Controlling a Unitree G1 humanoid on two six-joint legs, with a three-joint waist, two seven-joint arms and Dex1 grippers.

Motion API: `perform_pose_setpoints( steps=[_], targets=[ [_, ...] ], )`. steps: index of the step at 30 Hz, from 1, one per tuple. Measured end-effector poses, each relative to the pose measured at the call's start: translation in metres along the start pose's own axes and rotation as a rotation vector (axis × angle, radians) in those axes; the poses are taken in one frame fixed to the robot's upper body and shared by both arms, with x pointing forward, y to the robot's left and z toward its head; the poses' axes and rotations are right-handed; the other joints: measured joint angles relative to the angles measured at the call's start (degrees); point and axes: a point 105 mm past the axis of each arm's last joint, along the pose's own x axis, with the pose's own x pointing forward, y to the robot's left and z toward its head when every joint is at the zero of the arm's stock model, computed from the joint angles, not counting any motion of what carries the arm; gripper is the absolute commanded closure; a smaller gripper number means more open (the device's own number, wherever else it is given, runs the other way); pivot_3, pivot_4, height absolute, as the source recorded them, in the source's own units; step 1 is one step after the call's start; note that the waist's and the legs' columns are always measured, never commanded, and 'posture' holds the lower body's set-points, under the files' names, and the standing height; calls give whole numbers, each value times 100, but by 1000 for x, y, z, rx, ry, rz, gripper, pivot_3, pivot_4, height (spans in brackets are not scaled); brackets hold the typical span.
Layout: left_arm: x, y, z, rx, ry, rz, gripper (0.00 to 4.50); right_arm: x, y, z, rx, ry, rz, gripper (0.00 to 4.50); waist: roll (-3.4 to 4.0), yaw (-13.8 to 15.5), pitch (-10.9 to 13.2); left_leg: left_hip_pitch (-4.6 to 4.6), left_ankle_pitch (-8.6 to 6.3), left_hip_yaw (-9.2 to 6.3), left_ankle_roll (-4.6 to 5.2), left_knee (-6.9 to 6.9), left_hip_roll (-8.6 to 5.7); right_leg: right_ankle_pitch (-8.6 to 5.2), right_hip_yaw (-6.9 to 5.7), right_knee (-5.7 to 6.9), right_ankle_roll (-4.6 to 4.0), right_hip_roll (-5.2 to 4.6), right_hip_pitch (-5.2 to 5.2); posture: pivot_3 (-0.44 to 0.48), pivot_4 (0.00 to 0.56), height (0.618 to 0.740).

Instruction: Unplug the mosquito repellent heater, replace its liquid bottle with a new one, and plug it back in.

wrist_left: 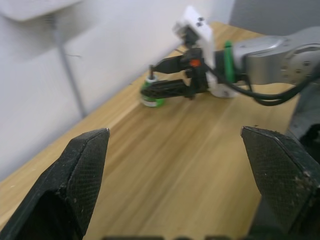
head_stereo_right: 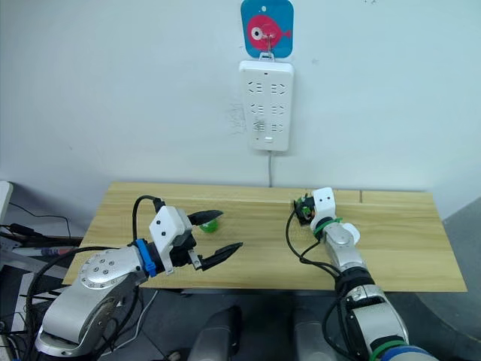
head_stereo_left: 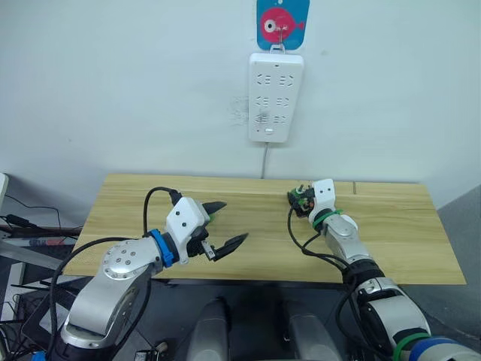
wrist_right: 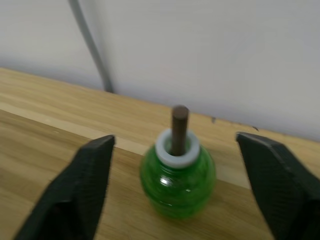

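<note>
**Both end effectors spread wide over the counter, green bottle between the right fingers**

The left arm reaches in from the near-left edge of the wooden counter (head_stereo_left: 391,241), elbow bent, wrist turned toward the middle. Its left end effector (head_stereo_left: 222,224) hovers with the two black fingers spread wide and nothing between them. The right arm stretches forward from the near-right, forearm rising to a white wrist block; the right end effector (head_stereo_left: 299,199) points left near the counter's back edge, fingers wide apart on either side of a small green liquid bottle (wrist_right: 177,177) without gripping it.

The bottle stands upright on the counter, with a white collar and a dark wick rod sticking up. A white power strip (head_stereo_left: 275,96) hangs on the wall above the counter from a hook on a blue card with a pink fish picture (head_stereo_left: 282,22); its cord (head_stereo_left: 264,161) drops to the counter's back edge. No writing can be read anywhere.

The right eye view shows a second green object (head_stereo_right: 210,224) on the counter just behind the left fingers. The right wrist view shows the bottle's wick and collar clearly; the left wrist view shows the right end effector (wrist_left: 167,75) side-on, straddling the bottle.
</note>
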Motion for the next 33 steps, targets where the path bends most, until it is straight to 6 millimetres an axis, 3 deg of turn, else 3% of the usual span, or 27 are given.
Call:
perform_pose_setpoints(
  steps=[5,9,15,19,26,33],
  targets=[
    [-10,27,-15,-62,8,187,0,-18,7,20,-61,-49,144,35,3,67,2,-1,0,-1,0,-4,0,-1,-2,-2,2,-5,-1,195,246,740],
    [-35,42,-33,-101,45,354,0,-46,22,42,-167,-60,319,35,3,108,0,2,0,-4,0,-24,3,-3,-5,-4,2,-16,-4,226,243,740],
    [-89,34,-78,-194,185,487,0,-96,62,73,-301,-19,637,35,1,183,-1,2,-1,-9,-2,-29,9,-29,-9,-11,13,-33,-1,228,236,740],
    [-108,26,-94,-213,227,500,0,-109,73,81,-365,11,719,35,1,281,-1,8,0,-5,-1,-25,10,-50,-7,-10,-23,-37,0,224,234,740],
    [-105,36,-108,-208,203,522,0,-113,79,78,-401,96,753,35,-11,376,21,-1,3,27,4,-25,14,-54,5,-15,-23,-46,-12,167,308,740],
    [-67,42,-103,-169,146,425,0,-122,93,84,-371,136,744,35,-8,354,268,-22,3,14,3,-27,15,-41,-9,-6,10,-37,-31,80,410,740]
  ],
)
